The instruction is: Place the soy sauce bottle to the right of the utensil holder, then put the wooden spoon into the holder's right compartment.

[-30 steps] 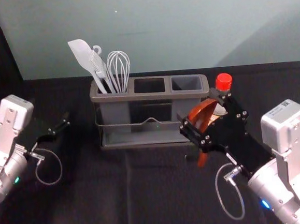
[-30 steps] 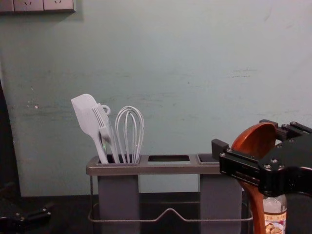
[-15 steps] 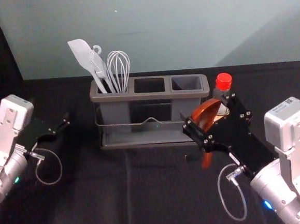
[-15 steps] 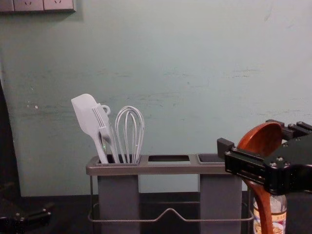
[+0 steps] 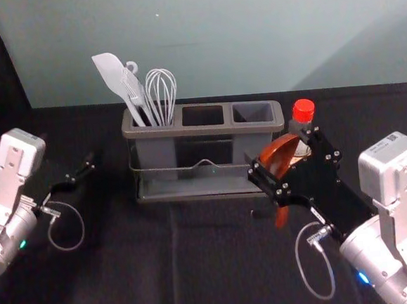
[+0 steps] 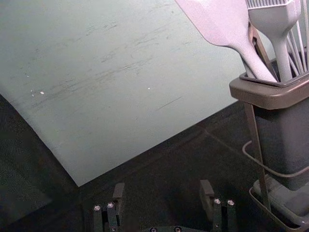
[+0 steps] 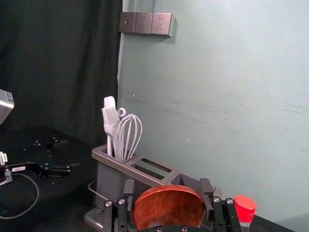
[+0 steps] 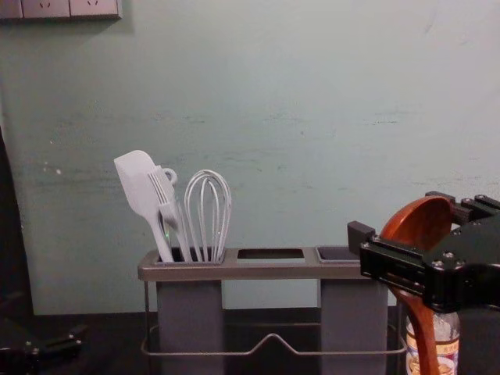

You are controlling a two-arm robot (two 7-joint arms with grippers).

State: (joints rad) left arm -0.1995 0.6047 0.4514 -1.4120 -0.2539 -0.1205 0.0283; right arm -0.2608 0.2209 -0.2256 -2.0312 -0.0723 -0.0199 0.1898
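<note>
My right gripper (image 5: 278, 153) is shut on the bowl of the wooden spoon (image 5: 277, 157), in front of the holder's right end; its handle points down. In the right wrist view the spoon bowl (image 7: 169, 208) lies between the fingers of the right gripper (image 7: 168, 195). The soy sauce bottle (image 5: 303, 111), red-capped, stands right of the utensil holder (image 5: 203, 131), partly behind the right gripper; the spoon handle covers part of its label in the chest view. The holder's right compartment (image 5: 253, 113) holds nothing visible. My left gripper (image 5: 86, 168) is parked at the left, open in its wrist view (image 6: 162, 195).
A white spatula (image 5: 111, 76), a brush and a whisk (image 5: 161, 92) stand in the holder's left compartment. The middle compartment (image 5: 203, 115) is between them and the right one. A wall (image 5: 216, 38) rises behind the black-covered table (image 5: 128, 270).
Over the last second my right gripper has shifted slightly to the right, carrying the spoon, and is now almost still. The left arm, holder and bottle have kept their places.
</note>
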